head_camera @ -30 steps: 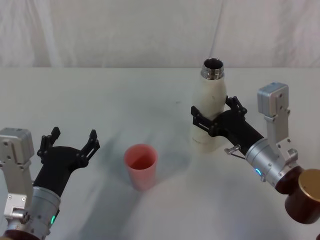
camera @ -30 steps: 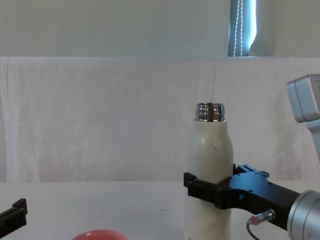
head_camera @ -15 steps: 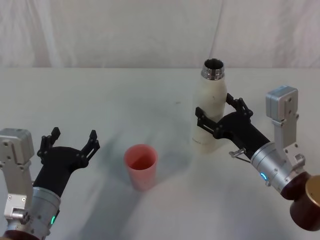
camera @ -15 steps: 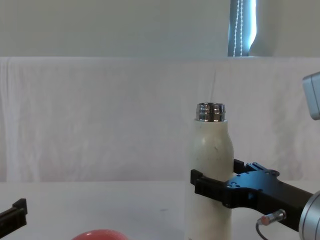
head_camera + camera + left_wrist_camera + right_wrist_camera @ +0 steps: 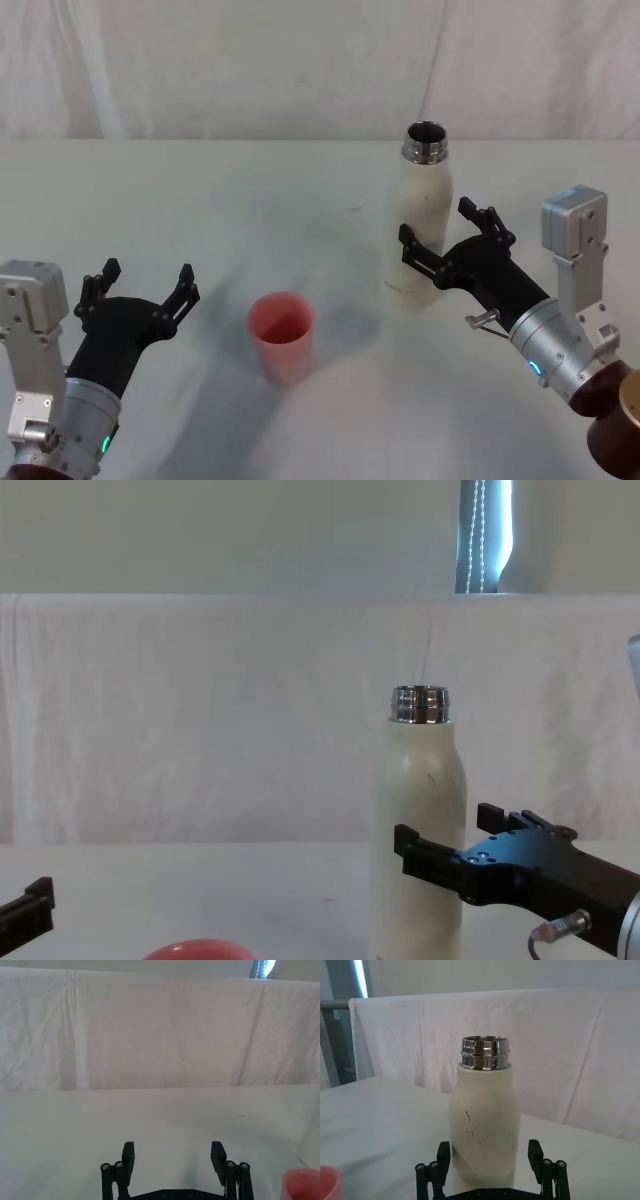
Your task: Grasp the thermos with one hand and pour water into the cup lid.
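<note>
- The tall cream-white thermos point(image 5: 420, 222) with its shiny steel threaded neck is standing upright on the white cloth-covered counter point(image 5: 200, 200), its long axis vertical and its mouth uncapped.
- The right black clamp pincer point(image 5: 449, 240), on its silver-grey arm with a blue-lit ring, is sitting released just beside the bottle's lower body on the robot's right; its 2 fingers are spread to either side of the bottle without visibly gripping it.
- In the right wrist view the thermos point(image 5: 484, 1117) is lying straight ahead, between the spread fingers and a little beyond their tips, so closing in would call for a short forward reach.
- The small salmon-red cup lid point(image 5: 282, 334), open side up, is standing to the thermos's left, apart from it and roughly between the 2 arms.
- The left black pincer point(image 5: 140, 293) is resting open over the counter near the cup lid, idle.
- The chest view is cutting off the bottle's base and most of the cup lid point(image 5: 196, 948); whether a finger is touching the bottle is hard to make out.
</note>
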